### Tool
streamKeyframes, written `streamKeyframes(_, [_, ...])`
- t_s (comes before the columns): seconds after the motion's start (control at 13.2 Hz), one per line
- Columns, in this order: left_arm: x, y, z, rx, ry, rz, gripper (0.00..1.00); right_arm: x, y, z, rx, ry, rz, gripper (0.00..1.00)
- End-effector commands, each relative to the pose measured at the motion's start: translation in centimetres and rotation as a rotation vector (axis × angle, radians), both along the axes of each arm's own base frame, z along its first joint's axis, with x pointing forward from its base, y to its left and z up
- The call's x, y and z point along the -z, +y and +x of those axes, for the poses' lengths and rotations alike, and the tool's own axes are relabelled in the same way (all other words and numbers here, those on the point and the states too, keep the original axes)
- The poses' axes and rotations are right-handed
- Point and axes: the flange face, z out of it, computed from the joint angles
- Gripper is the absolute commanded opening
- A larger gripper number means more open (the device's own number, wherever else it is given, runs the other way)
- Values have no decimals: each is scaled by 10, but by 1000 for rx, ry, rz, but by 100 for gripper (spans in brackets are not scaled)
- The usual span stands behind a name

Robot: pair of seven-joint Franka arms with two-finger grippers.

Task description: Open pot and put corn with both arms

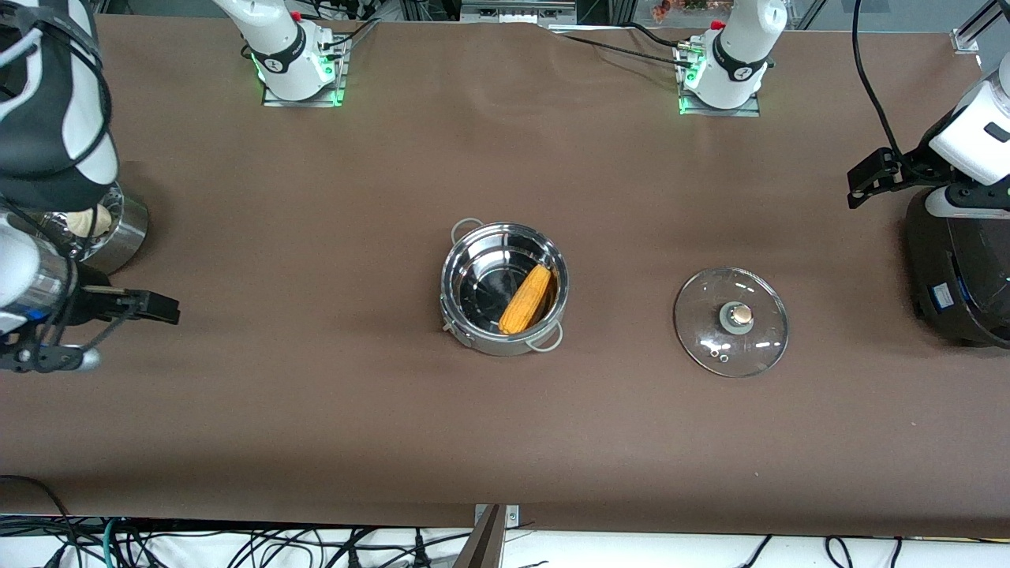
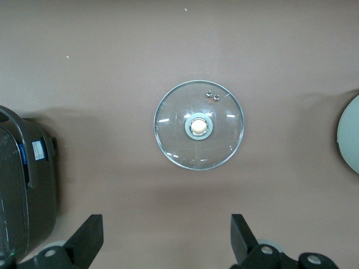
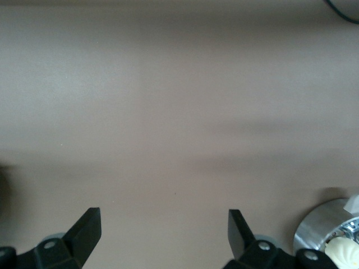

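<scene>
The shiny steel pot (image 1: 505, 288) stands open at the middle of the table, and its edge (image 2: 350, 140) shows in the left wrist view. The yellow-orange corn (image 1: 526, 299) lies inside it, leaning on the wall. The clear glass lid (image 1: 731, 320) lies flat on the table beside the pot, toward the left arm's end, knob up; it also shows in the left wrist view (image 2: 198, 125). My left gripper (image 1: 868, 177) (image 2: 166, 232) is open and empty, up over the table next to the black cooker. My right gripper (image 1: 154, 306) (image 3: 164, 224) is open and empty over bare cloth at the right arm's end.
A big black cooker (image 1: 959, 268) (image 2: 22, 185) stands at the left arm's end. A perforated steamer pot (image 1: 118, 229) (image 3: 322, 232) with a pale bun (image 3: 342, 249) stands at the right arm's end, partly hidden by the right arm. Brown cloth covers the table.
</scene>
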Motion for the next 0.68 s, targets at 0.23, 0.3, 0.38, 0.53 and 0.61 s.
streamKeyframes(0.23, [-6,4,-6,-1,0,24,100,-27,-20,-49,33,13,41,100])
streamKeyframes(0.3, [-6,4,-6,-1,1,24,100,-28,-20,-59,36,22,38,100])
streamKeyframes(0.38, [-6,4,-6,-1,2,24,100,-32,-20,-70,39,26,36,100])
streamKeyframes(0.53, [-6,4,-6,-1,2,24,100,-44,-17,-81,27,17,31,100])
streamKeyframes(0.61, [-6,4,-6,-1,2,23,100,-46,-17,-85,13,23,27,100])
